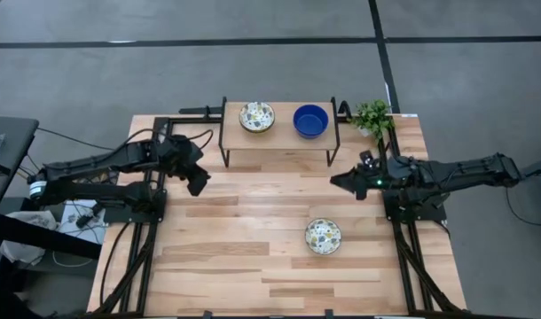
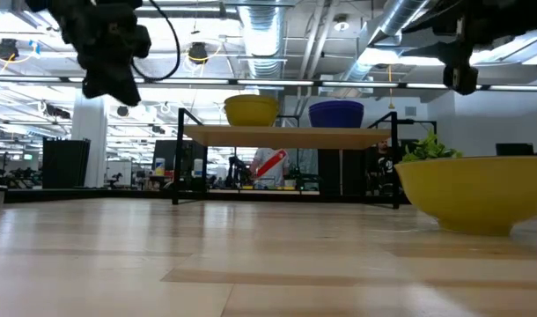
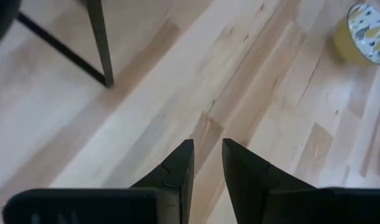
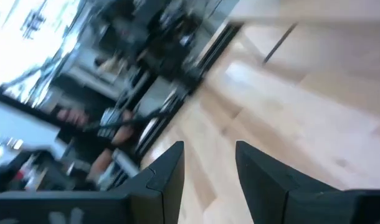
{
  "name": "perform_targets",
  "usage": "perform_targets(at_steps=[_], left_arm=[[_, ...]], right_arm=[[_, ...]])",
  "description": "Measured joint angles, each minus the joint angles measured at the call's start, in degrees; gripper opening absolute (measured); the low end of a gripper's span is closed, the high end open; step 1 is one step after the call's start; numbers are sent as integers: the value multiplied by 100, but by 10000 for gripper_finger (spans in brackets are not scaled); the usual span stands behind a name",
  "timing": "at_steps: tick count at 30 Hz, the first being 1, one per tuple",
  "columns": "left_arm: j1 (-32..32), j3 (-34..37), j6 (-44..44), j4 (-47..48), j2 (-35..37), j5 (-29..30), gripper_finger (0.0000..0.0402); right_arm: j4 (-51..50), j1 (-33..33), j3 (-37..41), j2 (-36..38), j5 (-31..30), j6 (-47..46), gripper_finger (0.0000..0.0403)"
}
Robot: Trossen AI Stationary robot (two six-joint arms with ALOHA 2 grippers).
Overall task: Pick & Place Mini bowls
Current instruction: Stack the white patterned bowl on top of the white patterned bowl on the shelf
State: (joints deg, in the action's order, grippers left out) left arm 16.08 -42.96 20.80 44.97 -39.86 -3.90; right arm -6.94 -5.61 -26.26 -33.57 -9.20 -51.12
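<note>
On the far shelf [image 1: 279,142] stand a floral bowl [image 1: 257,116] and a blue bowl [image 1: 310,121]. A second floral bowl [image 1: 323,236] sits on the worktop [image 1: 226,257], near right. Both the left end effector [image 1: 199,185] and the right end effector [image 1: 336,181] hover empty, fingers slightly spread.

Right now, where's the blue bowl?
In the high view, the blue bowl sits on the small raised shelf at the table's far edge, between the patterned bowl and the plant.

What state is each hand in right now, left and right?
Left hand: open, holding nothing, above bare wooden table.
Right hand: open, holding nothing, also above the table.
</note>
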Motion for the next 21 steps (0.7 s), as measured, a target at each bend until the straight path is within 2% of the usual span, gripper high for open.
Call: perform_targets(at_steps=[7, 14, 21], left_arm=[[-95, 475, 224, -256, 363, -539, 82], [-342, 925, 356, -765, 1330, -567, 82], [-420, 1294, 524, -895, 2309, -562, 82]], right_arm=[[315, -828, 0, -24, 26, 510, 132], [706, -1491, 0, -23, 21, 658, 117], [786, -1938, -236, -115, -180, 620, 99]])
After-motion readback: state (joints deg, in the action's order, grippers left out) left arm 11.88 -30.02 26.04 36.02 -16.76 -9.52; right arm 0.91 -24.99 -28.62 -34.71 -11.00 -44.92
